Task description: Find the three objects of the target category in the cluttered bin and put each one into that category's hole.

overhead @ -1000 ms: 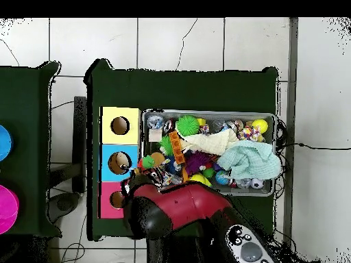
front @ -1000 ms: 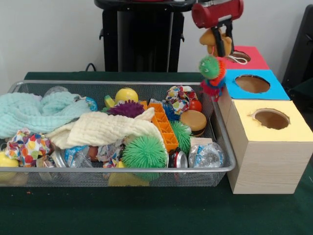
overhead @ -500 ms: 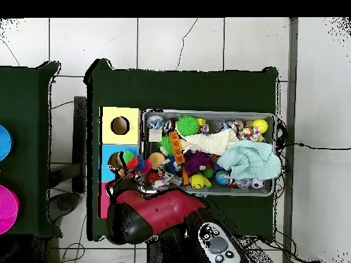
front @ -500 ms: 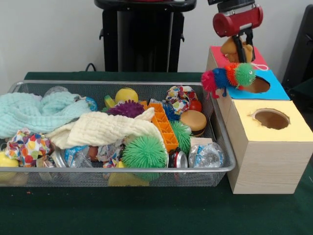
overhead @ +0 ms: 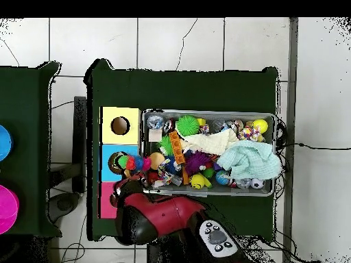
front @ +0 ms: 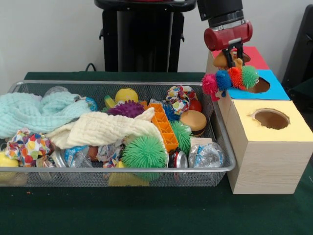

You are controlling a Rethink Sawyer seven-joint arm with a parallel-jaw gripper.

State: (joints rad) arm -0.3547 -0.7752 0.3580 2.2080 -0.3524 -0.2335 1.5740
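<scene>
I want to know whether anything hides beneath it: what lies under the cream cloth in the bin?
Under the cream cloth, a green spiky ball, crinkled wrappers and an orange block strip poke out at its edges. Whatever sits beneath its middle is covered.

You see three holes in the wooden box [front: 254,166] at right: one red [front: 249,53], one blue [front: 258,85], one yellow [front: 271,119]. The wire bin [front: 146,180] at lower left holds two cloths and four spiky balls, two green, one purple, one blue.
</scene>
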